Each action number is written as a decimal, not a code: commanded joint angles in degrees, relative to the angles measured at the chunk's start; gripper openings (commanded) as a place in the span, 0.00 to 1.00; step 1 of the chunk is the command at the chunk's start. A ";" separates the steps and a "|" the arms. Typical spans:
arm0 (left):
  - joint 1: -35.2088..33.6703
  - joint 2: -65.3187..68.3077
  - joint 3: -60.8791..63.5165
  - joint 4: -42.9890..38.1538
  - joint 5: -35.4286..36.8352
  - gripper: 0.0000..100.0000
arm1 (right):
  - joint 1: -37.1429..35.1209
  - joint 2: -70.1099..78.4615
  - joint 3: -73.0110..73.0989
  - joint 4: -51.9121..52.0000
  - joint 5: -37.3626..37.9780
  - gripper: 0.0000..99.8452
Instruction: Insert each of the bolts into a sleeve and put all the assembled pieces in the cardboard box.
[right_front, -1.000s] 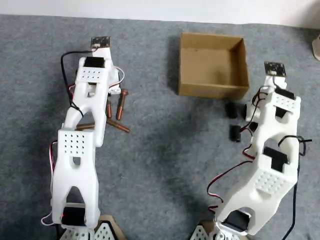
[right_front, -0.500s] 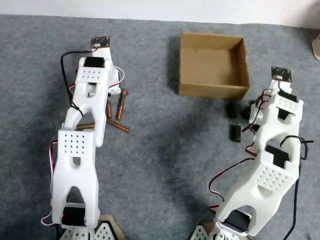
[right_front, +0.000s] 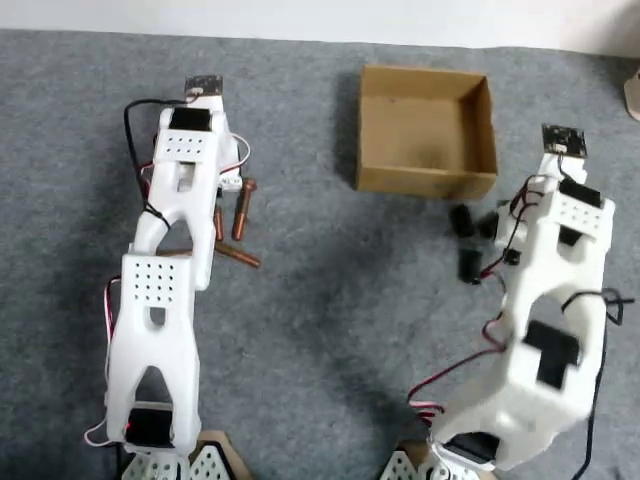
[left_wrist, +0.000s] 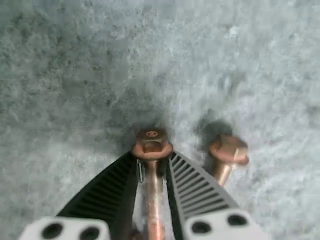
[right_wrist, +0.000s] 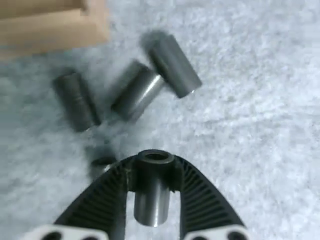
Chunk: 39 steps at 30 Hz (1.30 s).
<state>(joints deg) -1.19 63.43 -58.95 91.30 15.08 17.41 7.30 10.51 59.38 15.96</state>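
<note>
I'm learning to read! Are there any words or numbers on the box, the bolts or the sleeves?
No text can be read.
The cardboard box: plain walls.
The bolt in the left gripper: possible marks on its head, too blurred to read.
The sleeve in the right gripper: plain.

On the table (right_front: 330, 330), the cardboard box (right_front: 425, 182) sits at one o'clock from the middle, with loose sleeves (right_front: 461, 218) just beside its near wall at five o'clock. The bolts (right_front: 241, 208) lie close together at nine o'clock. One bolt (left_wrist: 151, 147) lies between the jaws of the left gripper (left_wrist: 151, 159), and one sleeve (right_wrist: 152, 195) between those of the right gripper (right_wrist: 152, 167).
</note>
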 joint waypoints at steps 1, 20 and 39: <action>2.07 -0.48 -3.56 6.42 0.70 0.01 | -3.03 -14.20 6.11 -1.80 1.05 0.00; 6.73 -7.43 5.85 8.79 0.62 0.01 | -17.27 -57.36 57.54 -30.20 -3.78 0.00; 11.74 -3.74 5.76 6.59 0.26 0.01 | -28.88 -80.57 85.67 -46.29 -3.78 0.00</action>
<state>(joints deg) 6.99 59.65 -53.32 98.24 15.16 -8.09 -70.07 95.25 16.92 12.70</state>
